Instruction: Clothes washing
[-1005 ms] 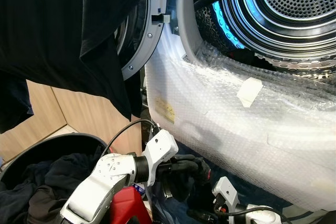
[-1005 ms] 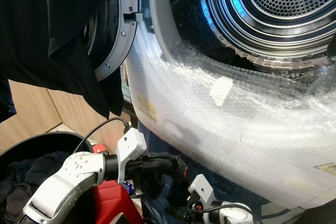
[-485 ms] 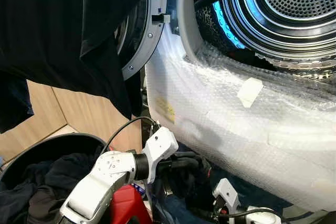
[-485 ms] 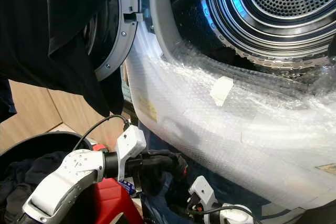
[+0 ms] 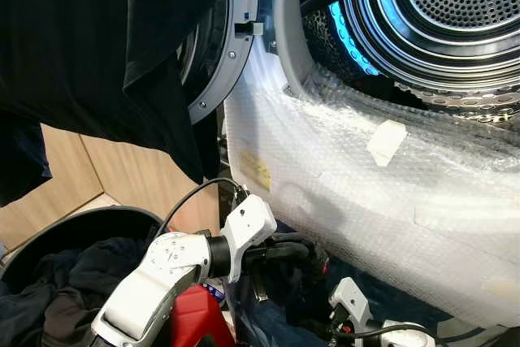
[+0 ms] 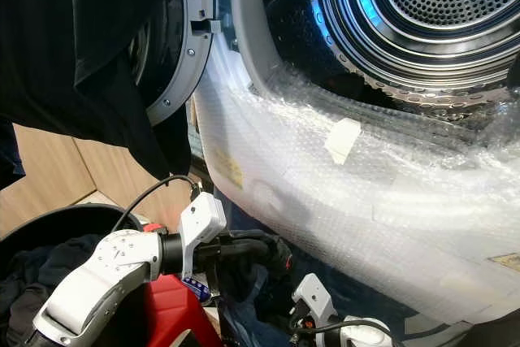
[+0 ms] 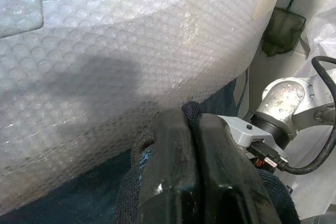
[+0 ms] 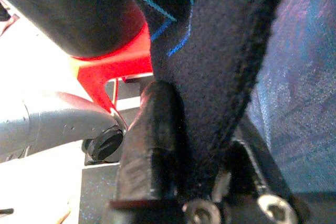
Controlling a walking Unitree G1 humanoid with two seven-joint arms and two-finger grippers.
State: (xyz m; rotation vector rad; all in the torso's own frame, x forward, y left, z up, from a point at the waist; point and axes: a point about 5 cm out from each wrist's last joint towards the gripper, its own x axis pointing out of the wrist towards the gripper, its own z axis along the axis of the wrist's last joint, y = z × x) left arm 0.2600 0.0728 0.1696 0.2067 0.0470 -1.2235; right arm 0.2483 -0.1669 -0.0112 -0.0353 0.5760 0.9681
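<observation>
Compared with a second ago, the left gripper (image 5: 313, 259) has barely moved, and the dark garment (image 5: 288, 278) it carries has stayed with it; the head camera has barely shifted. The left arm (image 5: 175, 270) reaches out from low on the robot's left, forearm angled up and wrist turned toward the bubble wrap (image 5: 390, 193) that covers the front of the washing machine (image 5: 284, 38) below its open drum (image 5: 455, 14). In the left wrist view the two black fingers (image 7: 173, 171) are pressed together with a fold of dark knit fabric pinched between them, just beside the bubble wrap. The right gripper (image 8: 199, 145) sits lower, below the wrapped front, with its white wrist (image 5: 351, 298) cut off at the frame's bottom edge; its wrist view shows dark cloth with thin blue stitching clamped between its fingers, so both claws hold the same bundle of clothing. A red plastic object is partly hidden behind the left arm. A black laundry basket (image 5: 89, 225) with dark clothes sits at lower left, well below the drum. A black shirt (image 5: 106, 54) hangs over the open door (image 5: 219, 54) and hides most of it. How much of the held garment trails below cannot be made out.
</observation>
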